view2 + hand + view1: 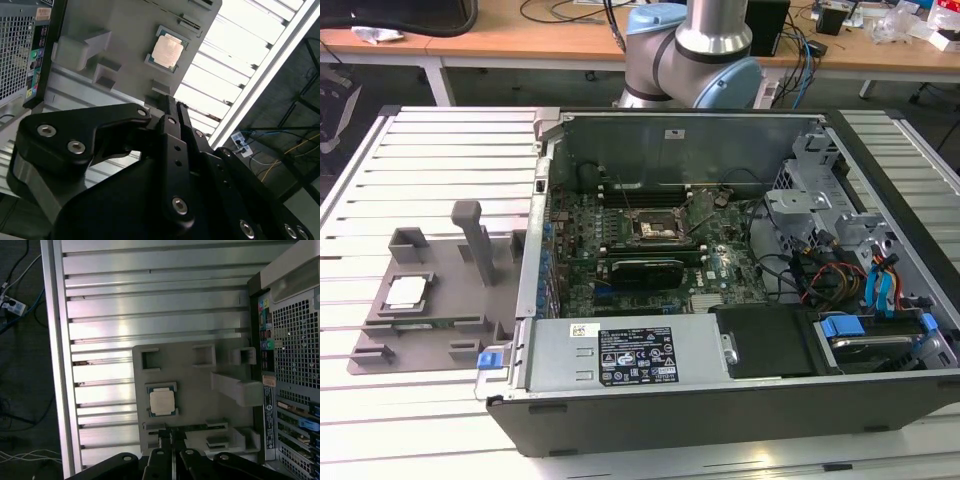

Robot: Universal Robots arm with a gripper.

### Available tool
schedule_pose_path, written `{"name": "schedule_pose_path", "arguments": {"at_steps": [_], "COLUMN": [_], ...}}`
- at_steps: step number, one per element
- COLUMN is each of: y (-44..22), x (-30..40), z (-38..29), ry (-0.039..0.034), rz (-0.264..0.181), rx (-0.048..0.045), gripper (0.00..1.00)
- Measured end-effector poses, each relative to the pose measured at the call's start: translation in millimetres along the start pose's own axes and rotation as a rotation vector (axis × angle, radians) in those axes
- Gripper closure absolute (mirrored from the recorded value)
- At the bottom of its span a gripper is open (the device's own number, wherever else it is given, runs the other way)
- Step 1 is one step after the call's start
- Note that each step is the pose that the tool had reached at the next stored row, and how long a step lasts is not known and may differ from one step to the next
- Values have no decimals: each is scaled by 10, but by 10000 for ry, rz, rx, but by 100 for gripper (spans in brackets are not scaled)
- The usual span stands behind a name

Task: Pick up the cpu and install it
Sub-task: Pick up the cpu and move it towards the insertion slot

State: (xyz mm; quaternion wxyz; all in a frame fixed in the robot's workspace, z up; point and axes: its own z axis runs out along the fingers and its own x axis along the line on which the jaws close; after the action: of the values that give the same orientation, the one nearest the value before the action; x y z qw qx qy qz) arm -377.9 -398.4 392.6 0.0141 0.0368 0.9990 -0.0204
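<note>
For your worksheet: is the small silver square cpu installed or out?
Out: the cpu lies flat on the grey plastic tray.

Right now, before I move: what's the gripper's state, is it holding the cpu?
Gripper: shut, holding nothing. The cpu lies in the grey tray, apart from the fingertips.

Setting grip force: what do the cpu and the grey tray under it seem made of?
The cpu: pale metal lid with a soft sheen, on a greenish board rim. The grey tray: matte, uniform colour, probably plastic.
</note>
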Motion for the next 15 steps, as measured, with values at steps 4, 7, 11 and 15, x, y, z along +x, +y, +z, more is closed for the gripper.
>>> {"name": "schedule_pose_path", "arguments": {"at_steps": [4, 7, 11, 15], "y": [0, 0, 1, 4], "x": [0, 0, 1, 3], "z": [0, 0, 21, 99], "ry": [0, -1, -1, -1], "rz": [0, 0, 0, 0], "rx": [8, 11, 11, 11], "gripper": [40, 34, 34, 34]}}
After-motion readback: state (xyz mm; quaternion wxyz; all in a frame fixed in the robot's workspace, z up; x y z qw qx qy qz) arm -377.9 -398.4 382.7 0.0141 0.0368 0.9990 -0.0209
